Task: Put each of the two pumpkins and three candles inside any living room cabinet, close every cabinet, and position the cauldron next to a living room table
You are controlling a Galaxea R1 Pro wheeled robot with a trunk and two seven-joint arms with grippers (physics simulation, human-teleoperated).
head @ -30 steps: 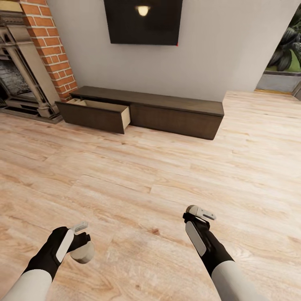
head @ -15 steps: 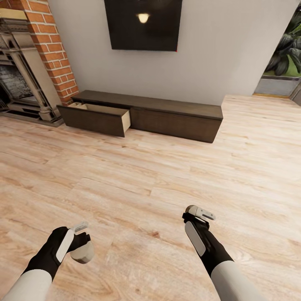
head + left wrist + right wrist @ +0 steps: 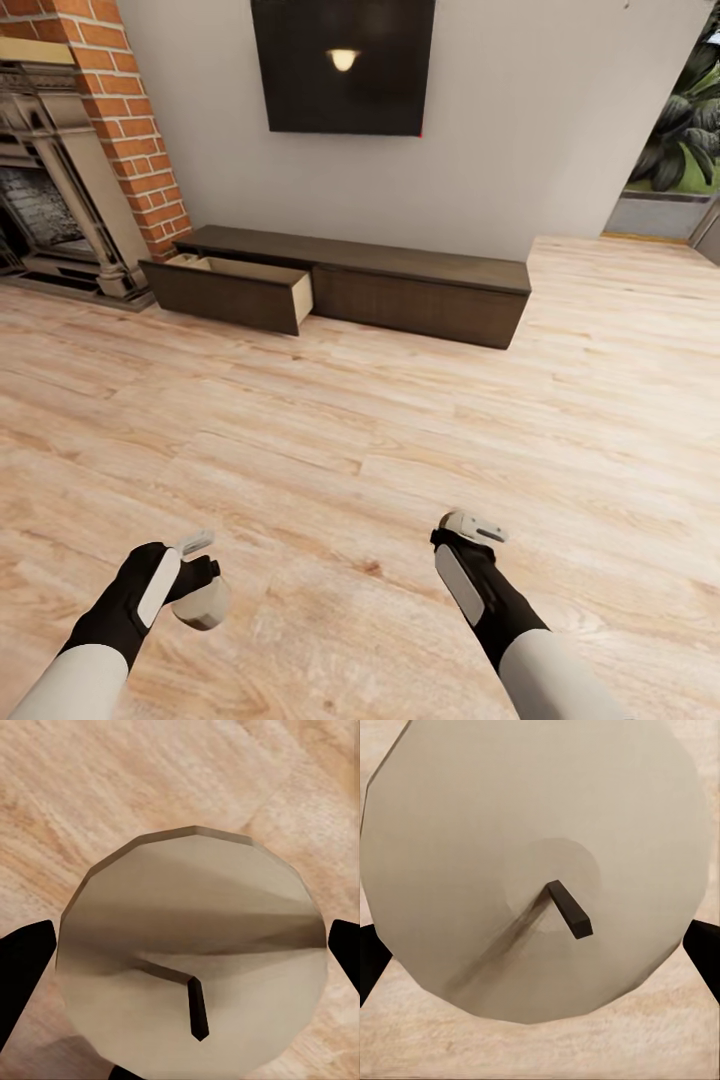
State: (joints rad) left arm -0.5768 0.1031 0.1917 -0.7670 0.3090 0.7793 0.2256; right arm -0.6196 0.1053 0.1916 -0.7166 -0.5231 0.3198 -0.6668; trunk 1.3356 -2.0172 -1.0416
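A beige candle [image 3: 203,604] sits pinched in the left gripper [image 3: 196,575], low over the pale wood floor [image 3: 360,430] near the bottom of the head view. In the left wrist view the candle's [image 3: 193,960] flat round top with its short dark wick fills the space between the two black fingers [image 3: 24,967], which press on its sides. The right gripper [image 3: 470,527] holds a second candle [image 3: 536,862]: the right wrist view shows the wax disc wedged between dark fingertips [image 3: 706,952] at either edge, while from the head it is mostly hidden behind the gripper. Well ahead, against the grey wall, stands the long dark cabinet [image 3: 420,285], its left drawer [image 3: 235,290] pulled out to show a pale interior, whose contents cannot be made out. A brick fireplace [image 3: 70,170] stands beside it.
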